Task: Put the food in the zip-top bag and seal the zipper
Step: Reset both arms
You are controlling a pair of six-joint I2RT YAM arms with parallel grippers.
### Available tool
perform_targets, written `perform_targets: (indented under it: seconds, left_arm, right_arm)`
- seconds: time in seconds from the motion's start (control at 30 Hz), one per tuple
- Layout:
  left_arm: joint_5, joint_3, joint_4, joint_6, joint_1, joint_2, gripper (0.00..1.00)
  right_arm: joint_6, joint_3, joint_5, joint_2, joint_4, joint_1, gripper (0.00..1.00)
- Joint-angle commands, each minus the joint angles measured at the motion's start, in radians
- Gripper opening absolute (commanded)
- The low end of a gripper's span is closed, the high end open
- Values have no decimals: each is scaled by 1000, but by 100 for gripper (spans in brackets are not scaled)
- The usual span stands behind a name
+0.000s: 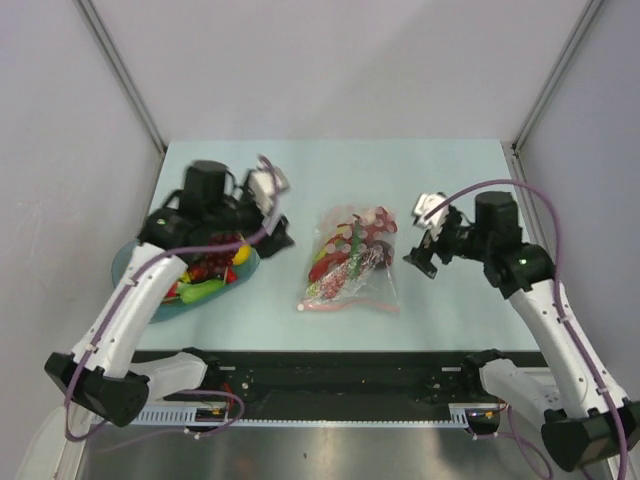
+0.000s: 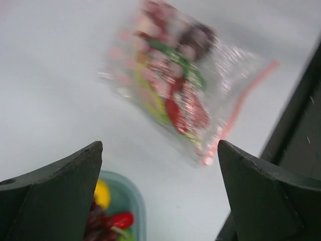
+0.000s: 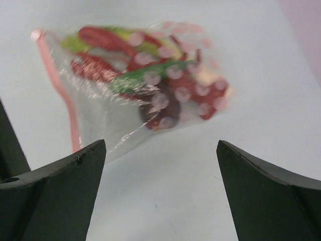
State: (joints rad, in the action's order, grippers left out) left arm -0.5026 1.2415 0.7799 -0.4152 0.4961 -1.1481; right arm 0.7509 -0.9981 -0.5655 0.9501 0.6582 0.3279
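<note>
Pale table [image 1: 450,180] lay open around crinkly clear bag [image 1: 350,262], pink zipper [image 1: 345,306] along its near edge. Jaws of left gripper [image 2: 159,150] and right gripper [image 3: 160,145] stood apart, empty. Translucent dish [image 1: 125,268] sat left.

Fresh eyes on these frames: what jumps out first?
The clear zip-top bag mid-table, stuffed with red and green toy food, its pink zipper along the near edge. Left of it, a blue-green dish holds leftover food. The left hand and right hand flank the bag, both open and empty.
</note>
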Motion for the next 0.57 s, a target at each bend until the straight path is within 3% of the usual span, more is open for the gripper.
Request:
perform_targets:
  seconds: [0.0,0.13,0.17,0.23,0.4,0.53]
  left_arm:
    - [-115,263,157,154,-253,-42,100]
    - [-203,282,145,226,-514,-50,100]
    - [-205,265,131,239,-549,-45,100]
    - [-159,191,87,286,-605,-22,100]
    - [-91,41,21,332,-643,2,100]
    - [-67,91,48,329,-689,-64,100]
  right_arm:
    - [-231,-143,-48,1,34,-145,98]
    - [-398,-177,-115,65,0,-320,100]
    - [-466,-169,-125,78,-12,-399,100]
    - [-511,-146,-138,114,-31,-444,100]
    - [-607,-111,-94,165,-40,-501,100]
    - [-634,-209,-88,235,-3,-501,100]
